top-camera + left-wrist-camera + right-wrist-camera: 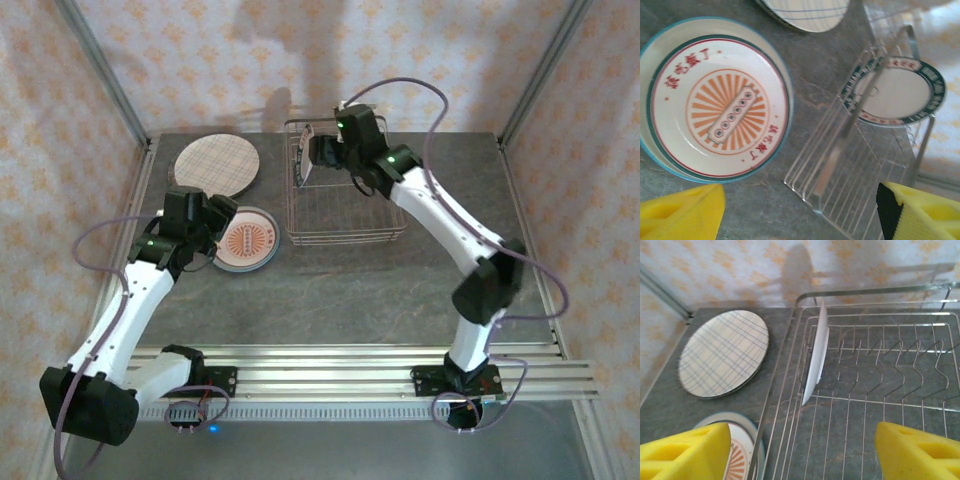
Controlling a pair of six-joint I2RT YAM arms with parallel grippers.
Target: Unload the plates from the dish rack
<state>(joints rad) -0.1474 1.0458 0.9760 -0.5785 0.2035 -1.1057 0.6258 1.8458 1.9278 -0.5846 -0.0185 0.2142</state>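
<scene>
The wire dish rack [345, 238] stands at the back middle of the table. One dark-rimmed white plate [897, 90] stands upright at the rack's left end, edge-on [817, 352] in the right wrist view. My right gripper [318, 150] hovers over that end, open [802, 455], with the plate ahead of its yellow fingers. Left of the rack an orange sunburst plate [247, 240] lies flat on a stack, and a plaid plate [215, 163] lies behind it. My left gripper [222, 222] is open [800, 220] beside the sunburst plate [720, 105], holding nothing.
Upright tines [900, 365] fill the rest of the rack [865, 291]. Metal frame posts [105, 75] and patterned walls enclose the table. Bare grey tabletop [340, 290] lies between the rack and the arm bases.
</scene>
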